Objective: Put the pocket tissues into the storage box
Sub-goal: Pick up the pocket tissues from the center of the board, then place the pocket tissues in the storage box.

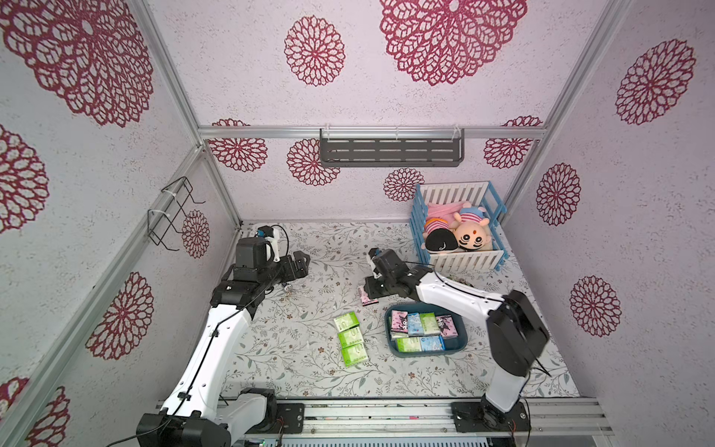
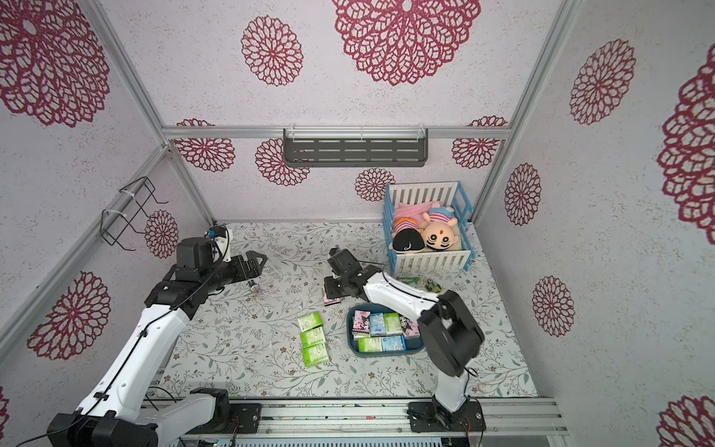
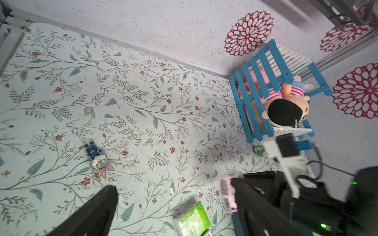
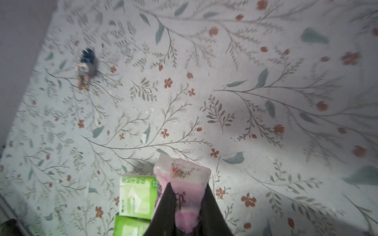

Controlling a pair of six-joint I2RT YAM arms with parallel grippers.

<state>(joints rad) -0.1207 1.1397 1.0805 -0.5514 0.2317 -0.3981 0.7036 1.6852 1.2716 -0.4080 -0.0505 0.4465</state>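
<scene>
My right pincer [image 4: 187, 187] is clamped on a small flat pink pocket-tissue pack [image 4: 182, 173], just off the far corner of the shallow dark teal plastic storage box [image 1: 429, 353], which holds several packs. Three lime-green packs [image 1: 351, 338] lie on the floral desk [image 1: 294, 360] beside the box. My left pincer [image 2: 258, 263] gapes, well apart.

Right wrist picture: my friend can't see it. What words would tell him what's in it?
The right gripper is shut on a pink tissue pack over the flowery table. Two green packs lie beside it, and a small toy keychain lies farther off.
</scene>
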